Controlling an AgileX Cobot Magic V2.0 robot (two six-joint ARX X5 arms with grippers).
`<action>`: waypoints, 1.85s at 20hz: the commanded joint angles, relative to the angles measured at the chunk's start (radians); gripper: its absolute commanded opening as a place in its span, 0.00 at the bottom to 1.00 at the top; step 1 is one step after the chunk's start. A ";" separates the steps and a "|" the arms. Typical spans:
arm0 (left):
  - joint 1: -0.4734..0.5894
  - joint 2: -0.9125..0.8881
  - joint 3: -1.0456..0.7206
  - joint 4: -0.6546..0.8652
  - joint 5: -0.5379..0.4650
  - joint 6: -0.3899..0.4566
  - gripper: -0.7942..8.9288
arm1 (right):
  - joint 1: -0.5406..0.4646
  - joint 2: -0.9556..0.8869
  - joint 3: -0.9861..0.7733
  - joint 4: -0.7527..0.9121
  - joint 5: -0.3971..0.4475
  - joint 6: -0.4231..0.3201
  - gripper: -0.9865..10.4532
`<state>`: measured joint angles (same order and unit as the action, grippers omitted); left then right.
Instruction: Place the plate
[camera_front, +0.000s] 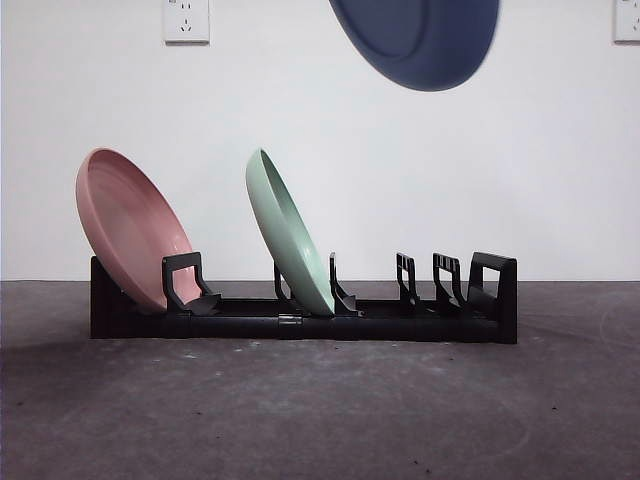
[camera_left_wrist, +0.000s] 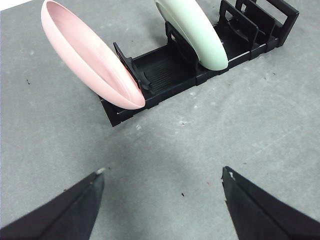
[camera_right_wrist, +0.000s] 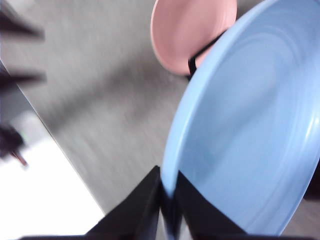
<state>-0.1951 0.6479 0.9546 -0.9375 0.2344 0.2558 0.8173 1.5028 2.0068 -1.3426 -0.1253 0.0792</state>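
Note:
A blue plate (camera_front: 420, 40) hangs in the air at the top of the front view, above the right half of the black dish rack (camera_front: 300, 320). My right gripper (camera_right_wrist: 167, 207) is shut on the rim of the blue plate (camera_right_wrist: 250, 130). A pink plate (camera_front: 130, 225) leans in the rack's left slot and a green plate (camera_front: 288, 232) stands in the middle slot. My left gripper (camera_left_wrist: 162, 182) is open and empty above the table, in front of the pink plate (camera_left_wrist: 90, 57) and the green plate (camera_left_wrist: 192, 30).
The rack's right slots (camera_front: 450, 285) hold nothing. The grey table (camera_front: 320, 410) stretches in front of the rack. White wall sockets (camera_front: 186, 20) sit on the back wall.

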 joint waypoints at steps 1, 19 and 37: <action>-0.003 0.004 0.023 0.014 -0.002 0.012 0.47 | 0.098 -0.021 -0.079 -0.075 0.100 -0.016 0.10; -0.003 0.002 0.023 0.013 -0.002 0.012 0.47 | 0.429 -0.107 -1.028 0.519 0.356 -0.026 0.10; -0.003 0.002 0.023 0.011 -0.002 0.012 0.47 | 0.414 0.072 -1.036 0.903 0.153 -0.011 0.16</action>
<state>-0.1951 0.6468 0.9546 -0.9379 0.2344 0.2558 1.2171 1.5558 0.9611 -0.4507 0.0284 0.0452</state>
